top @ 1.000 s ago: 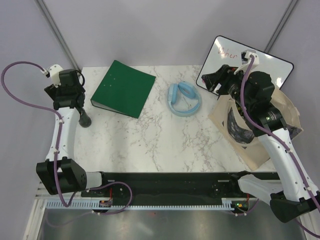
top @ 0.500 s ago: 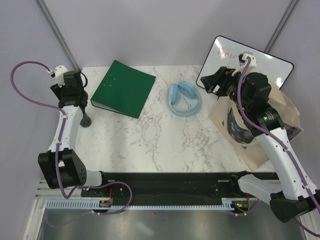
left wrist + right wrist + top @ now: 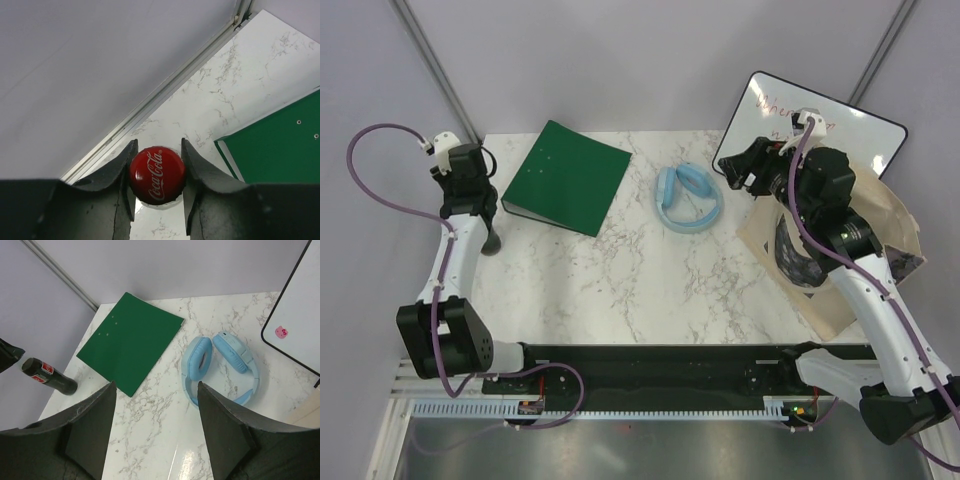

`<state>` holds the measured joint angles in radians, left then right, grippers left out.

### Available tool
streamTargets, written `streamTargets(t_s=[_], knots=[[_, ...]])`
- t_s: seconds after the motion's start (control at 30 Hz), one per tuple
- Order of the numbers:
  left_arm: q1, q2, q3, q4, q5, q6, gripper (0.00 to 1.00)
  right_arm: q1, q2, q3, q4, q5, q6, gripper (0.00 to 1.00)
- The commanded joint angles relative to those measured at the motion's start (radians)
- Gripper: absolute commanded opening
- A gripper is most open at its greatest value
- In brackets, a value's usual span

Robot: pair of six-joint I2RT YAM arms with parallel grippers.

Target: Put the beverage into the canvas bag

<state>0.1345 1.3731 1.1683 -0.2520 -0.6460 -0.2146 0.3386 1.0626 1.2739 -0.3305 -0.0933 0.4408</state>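
Vertically standing beverage bottle (image 3: 52, 379), red cap (image 3: 157, 174) up, left jaws clamped on its cap, right jaws apart.

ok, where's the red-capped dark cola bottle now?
In the top view the dark cola bottle sits at the far-left edge of the marble table, just left of the green folder, left gripper shut on its red cap.
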Motion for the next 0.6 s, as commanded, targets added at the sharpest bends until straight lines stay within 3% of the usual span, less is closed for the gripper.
streamTargets(t_s=[0.0, 0.27, 0.57], knots=[[-0.007, -0.069, -0.016, 0.036, -0.014, 0.04, 0.02, 0.002, 0.007, -0.011, 0.053, -0.028, 0.015, 0.73], [-0.124, -0.221, -0.042, -0.071, 0.032, 0.005, 0.02, 0.004, 0.01, -0.045, 0.042, -0.034, 0.006, 0.73], [-0.378, -0.353, -0.041, -0.253, 0.089, -0.065, 0.02, 0.004, -0.021, -0.067, 0.012, -0.048, 0.015, 0.74]])
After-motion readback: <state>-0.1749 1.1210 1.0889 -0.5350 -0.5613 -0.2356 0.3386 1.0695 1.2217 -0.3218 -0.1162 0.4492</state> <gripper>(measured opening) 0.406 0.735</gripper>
